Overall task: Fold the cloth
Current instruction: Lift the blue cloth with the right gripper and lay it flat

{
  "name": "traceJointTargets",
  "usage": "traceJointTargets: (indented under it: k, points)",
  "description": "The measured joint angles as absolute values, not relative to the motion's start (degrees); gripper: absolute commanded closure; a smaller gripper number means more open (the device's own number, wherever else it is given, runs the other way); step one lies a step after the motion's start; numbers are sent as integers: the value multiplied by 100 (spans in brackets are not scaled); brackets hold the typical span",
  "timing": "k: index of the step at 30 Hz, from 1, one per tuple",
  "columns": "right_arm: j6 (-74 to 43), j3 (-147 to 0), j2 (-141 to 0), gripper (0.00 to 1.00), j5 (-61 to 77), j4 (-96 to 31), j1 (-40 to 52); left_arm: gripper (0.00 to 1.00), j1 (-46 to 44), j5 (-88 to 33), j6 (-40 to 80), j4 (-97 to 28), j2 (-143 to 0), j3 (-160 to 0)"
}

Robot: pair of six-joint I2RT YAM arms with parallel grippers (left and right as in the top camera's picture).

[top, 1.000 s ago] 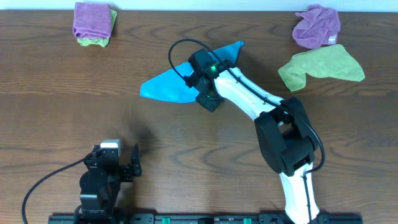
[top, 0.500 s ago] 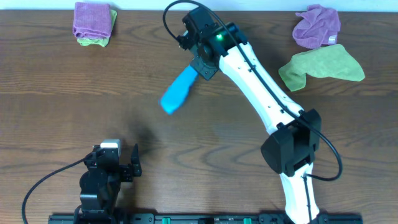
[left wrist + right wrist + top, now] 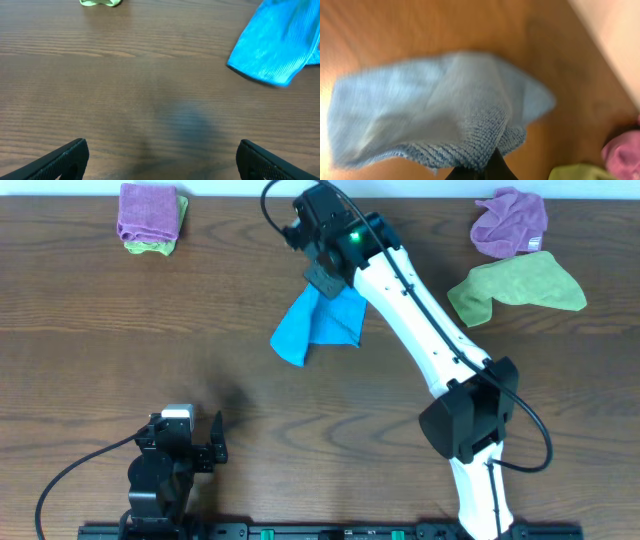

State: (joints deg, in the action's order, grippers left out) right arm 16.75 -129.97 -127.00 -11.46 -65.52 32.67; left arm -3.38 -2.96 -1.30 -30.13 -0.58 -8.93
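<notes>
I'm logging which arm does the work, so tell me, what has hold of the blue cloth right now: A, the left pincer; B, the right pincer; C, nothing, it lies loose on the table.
B: the right pincer pinches the blue cloth by its edge, while the left pincer is open and apart from it.

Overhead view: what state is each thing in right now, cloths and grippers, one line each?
cloth: pinched at one edge, bunched, not yet folded
right gripper: shut on the cloth
left gripper: open, holding nothing
purple-green stack: folded, purple piece on top
purple cloth: crumpled in a heap
green cloth: loose and rumpled, unfolded
</notes>
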Motion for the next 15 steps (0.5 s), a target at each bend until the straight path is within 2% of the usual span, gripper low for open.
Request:
traceJointTargets:
  k: [10,15]
  points:
    - [1675,-14326,-12645,99,-985,-6628,3459,5,-338,-296,-130,-3013,-58,-893]
    - [1673,-14468,-12464,99,-829,-6890,3500,5,-338,-296,-130,-3013,-58,-893]
